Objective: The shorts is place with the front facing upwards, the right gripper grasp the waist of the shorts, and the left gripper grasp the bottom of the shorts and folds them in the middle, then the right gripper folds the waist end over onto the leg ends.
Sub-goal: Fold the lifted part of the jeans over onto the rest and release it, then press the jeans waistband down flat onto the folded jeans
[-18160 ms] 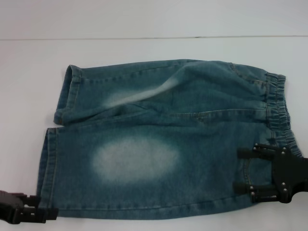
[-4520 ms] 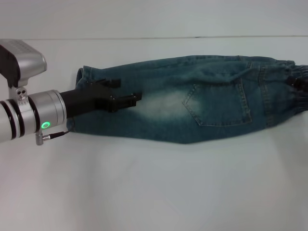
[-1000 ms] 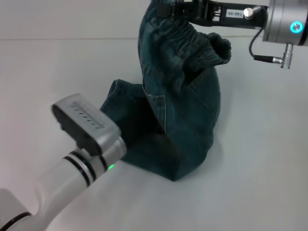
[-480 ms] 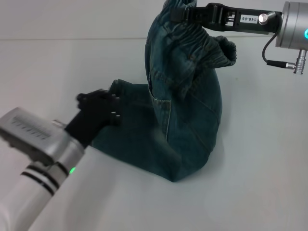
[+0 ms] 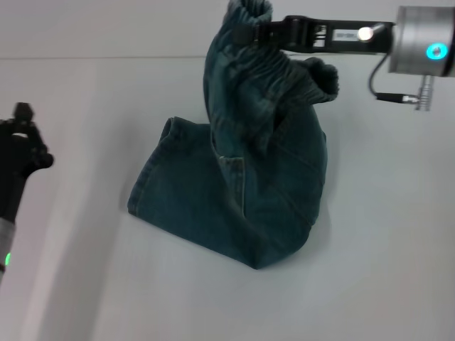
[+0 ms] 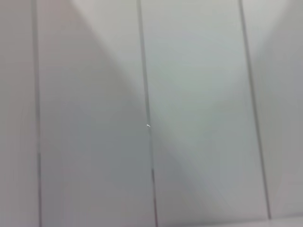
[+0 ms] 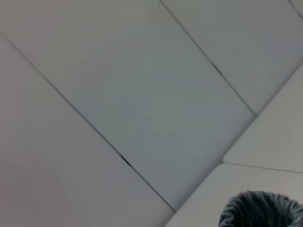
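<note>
The right gripper [image 5: 245, 33] is clenched on the waist of the shorts [image 5: 249, 67], holding the shorts [image 5: 242, 185] up from the table [image 5: 384, 234] while the soft, rather heavy denim hangs down; the left gripper's [image 5: 21, 145] fingers I cannot tell.

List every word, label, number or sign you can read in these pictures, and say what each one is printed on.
No text can be read for certain.
The right gripper, shut on the waist of the shorts, carries a small white label; its dark print is too blurred to read.
The shorts show no lettering.
The left gripper, at the left edge, shows no lettering.
</note>
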Available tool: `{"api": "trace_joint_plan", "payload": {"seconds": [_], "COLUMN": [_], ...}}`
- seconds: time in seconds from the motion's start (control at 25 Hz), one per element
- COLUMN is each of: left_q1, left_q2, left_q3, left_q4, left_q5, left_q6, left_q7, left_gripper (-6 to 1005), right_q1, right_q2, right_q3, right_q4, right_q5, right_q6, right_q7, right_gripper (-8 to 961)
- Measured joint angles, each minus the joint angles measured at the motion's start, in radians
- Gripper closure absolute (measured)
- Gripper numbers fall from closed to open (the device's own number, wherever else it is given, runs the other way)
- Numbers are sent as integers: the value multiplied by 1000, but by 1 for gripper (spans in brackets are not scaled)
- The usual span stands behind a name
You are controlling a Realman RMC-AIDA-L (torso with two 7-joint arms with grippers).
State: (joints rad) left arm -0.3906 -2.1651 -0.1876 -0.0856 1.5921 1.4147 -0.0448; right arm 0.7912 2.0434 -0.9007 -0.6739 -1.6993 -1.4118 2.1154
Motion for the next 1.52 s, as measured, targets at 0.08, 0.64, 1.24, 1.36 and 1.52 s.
{"api": "trace_joint_plan", "payload": {"seconds": [0.08, 0.64, 1.24, 1.36, 1.52], "left_q1": [13, 7, 4, 3, -1], "left_q2": [0, -4, -2, -3, -2], "left_q3": [-20, -6, 61, 64, 80], "left_q4": [3, -15, -9, -13, -15], "left_q5": [0, 9, 11, 12, 12], "left_q6": [31, 48, 56, 54, 56], "left_q7": [-3, -4, -16, -16, -17], "left_gripper": [993, 987, 986, 985, 984], "right_q1": [27, 191, -228, -259, -256], "right_q2": [14, 28, 31, 32, 30], "right_q3": [-23, -265, -206, -171, -159], "right_q4": [19, 96, -307, -219, -173], "right_q5": [0, -212, -232, -211, -216], "right_q6": [43, 225, 42, 34, 36], "right_q7": [-3, 144, -4, -77, -81], "right_gripper": [802, 645, 107, 61, 26]}}
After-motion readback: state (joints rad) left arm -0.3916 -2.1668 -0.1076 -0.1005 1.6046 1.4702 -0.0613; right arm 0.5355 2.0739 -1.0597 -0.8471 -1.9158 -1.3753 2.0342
